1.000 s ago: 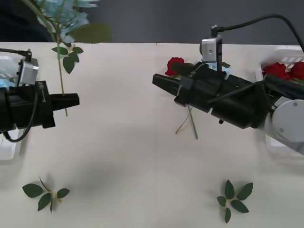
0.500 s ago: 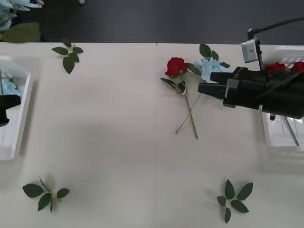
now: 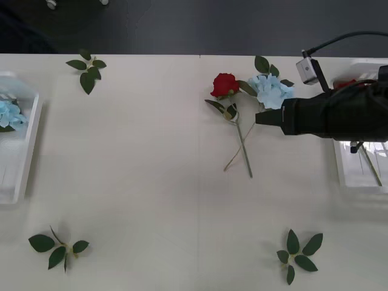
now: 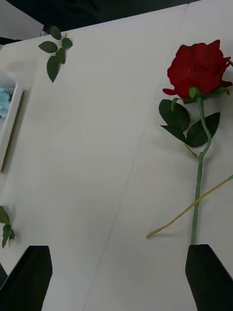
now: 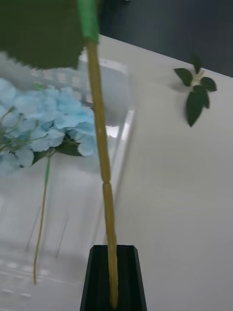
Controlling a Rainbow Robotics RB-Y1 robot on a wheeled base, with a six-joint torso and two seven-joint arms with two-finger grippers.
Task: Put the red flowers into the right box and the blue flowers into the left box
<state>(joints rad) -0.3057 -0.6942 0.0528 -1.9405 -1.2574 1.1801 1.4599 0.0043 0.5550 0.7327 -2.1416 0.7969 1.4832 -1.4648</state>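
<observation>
Since half a second ago, the right gripper (image 3: 259, 117) has turned a little in nearly the same place, and the left arm has been withdrawn from the front view.

From the front, the right gripper is seen just beside the loose blue flower (image 3: 271, 90), whose stem is crossed with that of a red rose (image 3: 225, 83) near the table's far middle. The right box (image 3: 355, 179) is largely covered by the right arm; something red (image 3: 344, 83) is glimpsed in it, too hidden to name. The left box (image 3: 29, 145) lies at the table's left edge with a blue flower cluster (image 3: 8, 113) in it. Leaf sprigs lie at far left (image 3: 87, 68), near left (image 3: 56, 247) and near right (image 3: 299, 253).

From the right wrist, the black fingers (image 4: 208, 276) are seen spread wide with nothing between them; the rose (image 4: 198, 68) lies ahead, its stem crossed by a yellowish stem (image 4: 189, 210).

From the left wrist, the left gripper (image 5: 114, 279) is seen with its fingers pressed together on a flower stem (image 5: 103, 172), held over the left box (image 5: 124, 141), where a blue cluster (image 5: 46, 124) rests. The held flower's bloom is out of view.
</observation>
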